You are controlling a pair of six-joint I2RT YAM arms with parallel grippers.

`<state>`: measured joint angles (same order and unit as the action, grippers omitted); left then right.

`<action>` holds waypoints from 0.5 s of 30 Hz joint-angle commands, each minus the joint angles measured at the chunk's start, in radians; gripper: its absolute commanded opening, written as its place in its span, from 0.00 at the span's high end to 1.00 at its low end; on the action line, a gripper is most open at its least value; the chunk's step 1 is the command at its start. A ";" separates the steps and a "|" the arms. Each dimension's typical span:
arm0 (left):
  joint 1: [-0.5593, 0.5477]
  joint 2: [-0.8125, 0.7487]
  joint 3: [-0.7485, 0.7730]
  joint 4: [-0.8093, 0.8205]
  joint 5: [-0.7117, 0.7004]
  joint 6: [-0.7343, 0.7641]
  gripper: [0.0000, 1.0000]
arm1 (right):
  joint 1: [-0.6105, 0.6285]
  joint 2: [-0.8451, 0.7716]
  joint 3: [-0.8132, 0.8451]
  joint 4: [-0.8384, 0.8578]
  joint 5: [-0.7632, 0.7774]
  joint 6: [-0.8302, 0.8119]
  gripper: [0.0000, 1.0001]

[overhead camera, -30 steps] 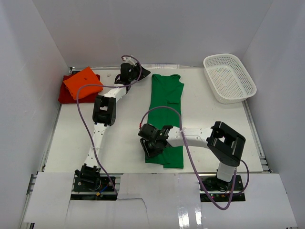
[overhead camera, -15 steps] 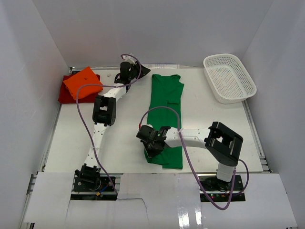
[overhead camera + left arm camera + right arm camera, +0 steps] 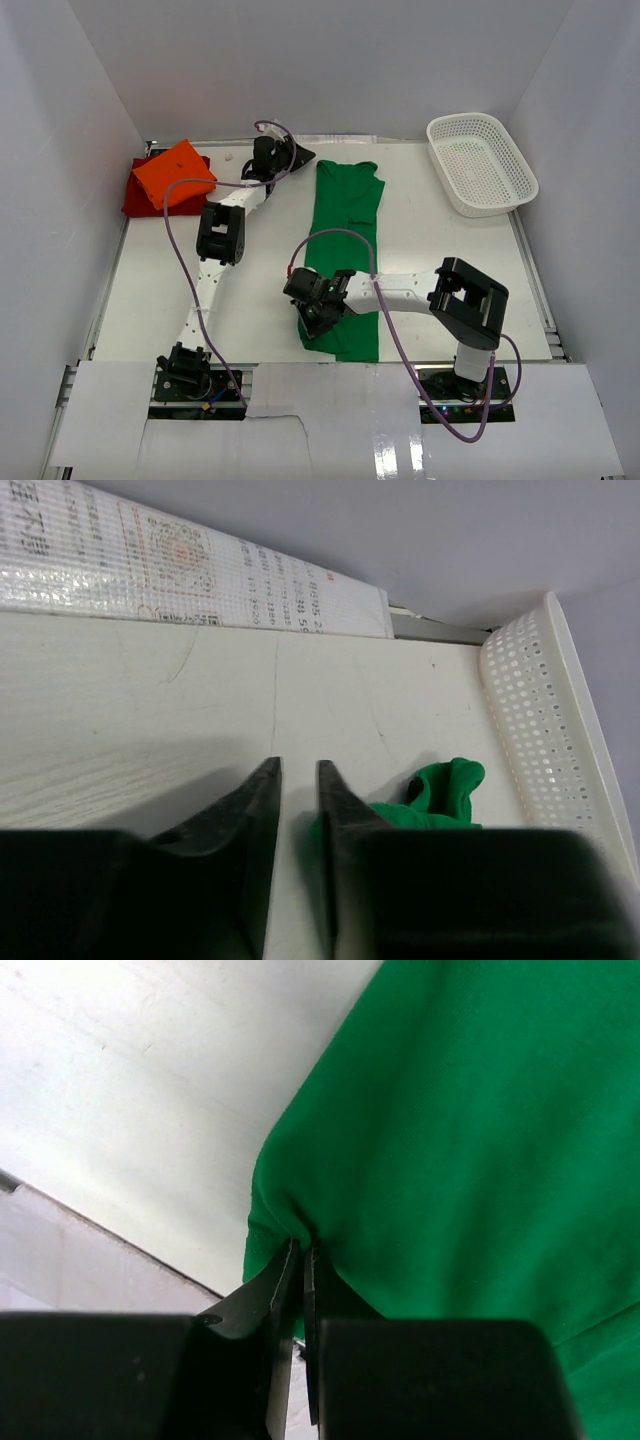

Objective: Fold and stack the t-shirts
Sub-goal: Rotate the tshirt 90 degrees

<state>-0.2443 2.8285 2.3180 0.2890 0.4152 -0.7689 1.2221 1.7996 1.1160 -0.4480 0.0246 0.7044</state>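
The bright green t-shirt (image 3: 345,215) lies lengthwise down the middle of the table. My right gripper (image 3: 314,314) is at its near left corner, shut on a pinch of the green hem (image 3: 470,1110); in the right wrist view the gripper (image 3: 301,1247) has cloth bunched at its tips. My left gripper (image 3: 298,155) is at the far left corner of the shirt. In the left wrist view this gripper (image 3: 297,766) stands narrowly open over bare table, with green cloth (image 3: 450,790) just right of its right finger. The orange t-shirt (image 3: 175,172) lies folded on the dark red t-shirt (image 3: 138,198) at the far left.
A white mesh basket (image 3: 482,162) stands at the far right corner, and its wall (image 3: 540,710) shows in the left wrist view. White walls close the table in on three sides. The right arm's cable arches over the green shirt.
The right gripper closed on the shirt's near left hem and moved toward the near left, dragging that corner with it. The left gripper's jaws narrowed.
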 commanded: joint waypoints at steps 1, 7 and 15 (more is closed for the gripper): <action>-0.001 -0.007 0.021 0.018 0.031 -0.001 0.75 | 0.036 0.026 -0.056 -0.034 -0.063 0.021 0.92; 0.002 -0.006 0.021 0.018 0.039 -0.009 0.96 | 0.056 -0.011 -0.099 -0.032 -0.089 0.043 0.92; 0.026 -0.018 0.026 0.018 0.027 -0.032 1.00 | 0.086 -0.080 -0.177 -0.017 -0.115 0.092 0.92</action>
<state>-0.2356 2.8502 2.3180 0.2916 0.4343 -0.7914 1.2793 1.7210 0.9943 -0.3843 -0.0689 0.7734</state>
